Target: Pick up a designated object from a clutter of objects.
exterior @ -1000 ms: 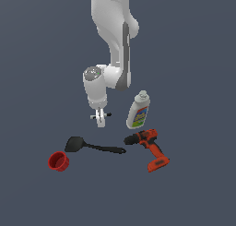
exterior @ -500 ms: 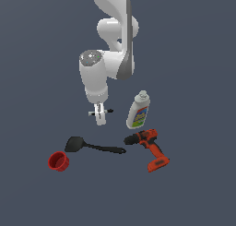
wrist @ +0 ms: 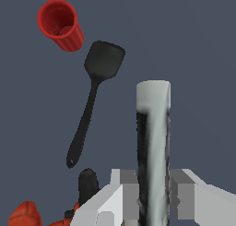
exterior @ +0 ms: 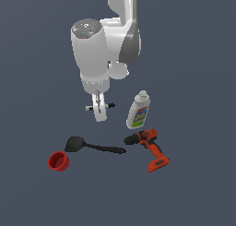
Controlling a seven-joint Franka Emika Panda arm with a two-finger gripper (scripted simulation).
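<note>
The designated object, a short thin marker point(exterior: 109, 105) with a black end and a white end, lies crosswise between the fingers of my gripper point(exterior: 98, 115), which is shut on it. The marker hangs above the grey floor, apart from the rest of the clutter. In the wrist view the marker point(wrist: 153, 128) stands out large past the gripper point(wrist: 153, 193), whose pads point(wrist: 127, 193) press on it from both sides.
On the floor lie a black spatula point(exterior: 94, 146) point(wrist: 92, 100), a red cup point(exterior: 58, 161) point(wrist: 60, 24), an orange-and-black drill point(exterior: 150, 149) point(wrist: 26, 215) and a white bottle point(exterior: 138, 110) with a colourful label.
The arm has risen and its wrist now looms larger in the exterior view. The marker stays clamped in the gripper. The other objects have not moved.
</note>
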